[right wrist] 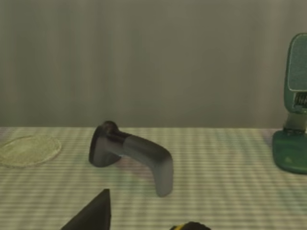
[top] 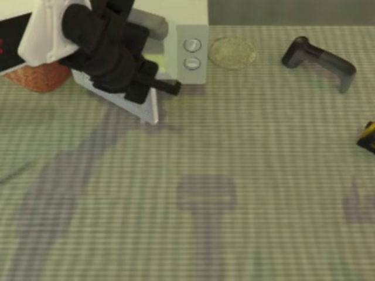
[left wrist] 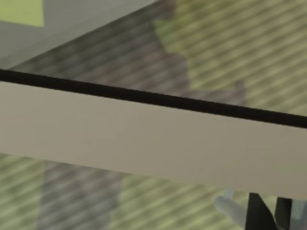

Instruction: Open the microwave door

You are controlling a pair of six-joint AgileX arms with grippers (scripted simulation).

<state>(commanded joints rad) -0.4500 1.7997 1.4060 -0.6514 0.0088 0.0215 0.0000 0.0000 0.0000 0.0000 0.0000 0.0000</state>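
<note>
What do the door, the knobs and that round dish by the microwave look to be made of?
Door: white, matte, probably painted metal or plastic; its edge looks flat and dull. Knobs: silvery, likely brushed metal, grey with a soft sheen. Dish: pale green and see-through, glass or clear plastic; the cloth pattern shows through it.

Open tabletop (top: 246, 175) before swung-out microwave door (top: 126, 99)
</note>
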